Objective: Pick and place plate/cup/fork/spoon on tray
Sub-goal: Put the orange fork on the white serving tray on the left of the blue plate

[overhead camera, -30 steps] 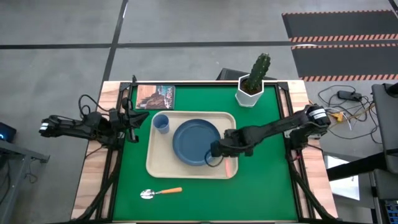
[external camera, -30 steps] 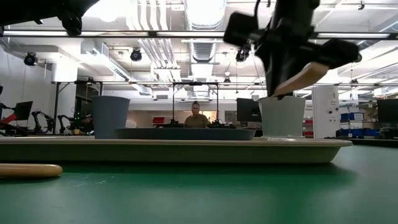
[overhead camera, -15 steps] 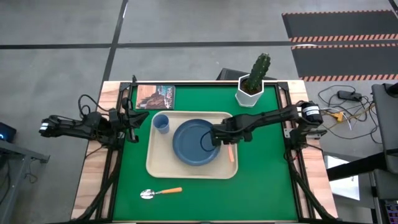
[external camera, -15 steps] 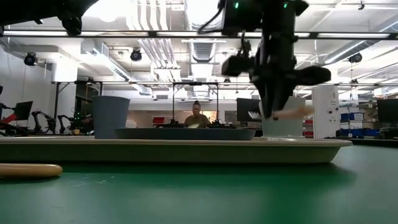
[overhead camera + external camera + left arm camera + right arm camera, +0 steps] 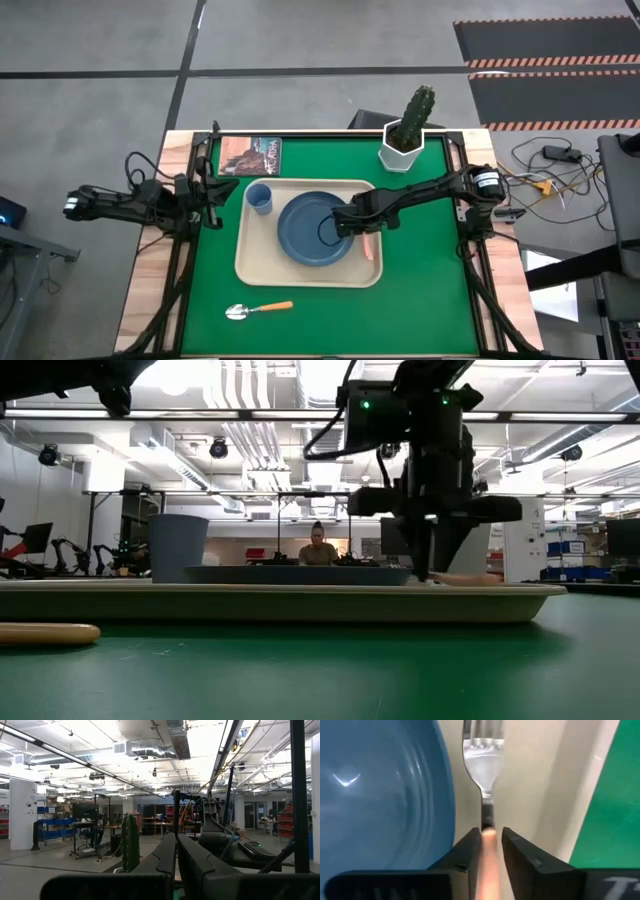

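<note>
Tray (image 5: 250, 268): holds plate (image 5: 305, 228) and cup (image 5: 259, 198); bare strip along its right rim. Right gripper (image 5: 358, 224): over that strip, fingers slightly open around fork (image 5: 483, 765) handle, tines projecting forward, just beside plate edge. Spoon (image 5: 258, 309): on green mat, well clear of tray. Left gripper (image 5: 213, 190): parked at table's left edge, fingers together.

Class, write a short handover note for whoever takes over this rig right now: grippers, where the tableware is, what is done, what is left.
Right gripper: slightly open around the fork, low over the tray beside the plate.
Left gripper: shut, holding nothing, waiting at the table's left edge.
Done: plate and cup sit on the tray.
Left: move clear of the fork, then fetch the spoon, which lies on the green mat in front of the tray.
</note>
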### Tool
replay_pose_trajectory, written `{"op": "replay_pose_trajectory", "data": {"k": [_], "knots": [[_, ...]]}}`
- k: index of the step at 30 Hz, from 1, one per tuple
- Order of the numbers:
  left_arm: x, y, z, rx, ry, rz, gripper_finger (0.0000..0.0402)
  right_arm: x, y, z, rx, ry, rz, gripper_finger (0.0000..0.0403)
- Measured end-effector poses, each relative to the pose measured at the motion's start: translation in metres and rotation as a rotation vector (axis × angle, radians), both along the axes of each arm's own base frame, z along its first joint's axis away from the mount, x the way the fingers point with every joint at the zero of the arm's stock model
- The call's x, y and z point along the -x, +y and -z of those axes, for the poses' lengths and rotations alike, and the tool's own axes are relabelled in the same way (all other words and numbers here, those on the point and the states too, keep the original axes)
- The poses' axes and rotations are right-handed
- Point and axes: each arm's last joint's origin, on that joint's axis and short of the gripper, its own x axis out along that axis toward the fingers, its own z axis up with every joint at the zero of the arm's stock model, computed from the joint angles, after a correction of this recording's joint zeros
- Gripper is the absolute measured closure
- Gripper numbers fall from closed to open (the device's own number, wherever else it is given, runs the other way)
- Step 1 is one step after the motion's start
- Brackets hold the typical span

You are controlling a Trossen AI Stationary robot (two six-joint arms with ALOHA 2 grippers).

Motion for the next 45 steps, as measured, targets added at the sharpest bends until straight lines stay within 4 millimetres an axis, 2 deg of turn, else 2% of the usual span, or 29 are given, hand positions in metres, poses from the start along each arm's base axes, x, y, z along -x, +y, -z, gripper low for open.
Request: {"op": "replay_pose_trajectory", "data": {"k": [9,14,19,23,28,30,33,39,42,45], "knots": [[0.0,0.0,0.0,0.0,-0.002,0.0,0.0402,0.0,0.001,-0.001,-0.037,-0.006,-0.028,0.026],[0.0,0.0,0.0,0.0,-0.002,0.0,0.0402,0.006,0.001,-0.017,-0.029,-0.029,-0.119,0.0247],[0.0,0.0,0.0,0.0,-0.003,0.0,0.0402,0.017,-0.003,-0.044,0.089,-0.063,-0.288,0.0263],[0.001,0.0,-0.001,0.001,-0.011,0.0,0.0402,0.022,-0.004,-0.058,0.199,-0.061,-0.577,0.0281],[0.001,0.0,-0.001,0.002,-0.013,0.0,0.0402,0.021,-0.001,-0.062,0.248,-0.074,-0.819,0.0323],[0.001,0.0,-0.001,0.002,-0.014,0.0,0.0402,0.02,-0.001,-0.059,0.26,-0.087,-0.864,0.0348],[0.001,0.0,-0.001,0.002,-0.013,0.0,0.0402,0.018,-0.001,-0.051,0.28,-0.118,-0.886,0.0385],[0.0,0.0,-0.001,0.001,-0.009,0.0,0.0402,0.028,-0.002,-0.033,0.34,-0.162,-0.88,0.0394],[0.0,0.0,-0.001,0.001,-0.008,0.0,0.0402,0.035,-0.004,-0.024,0.371,-0.214,-0.816,0.0394],[0.0,0.0,-0.001,0.001,-0.01,0.0,0.0402,0.041,-0.013,-0.023,0.381,-0.257,-0.63,0.0389]]}}
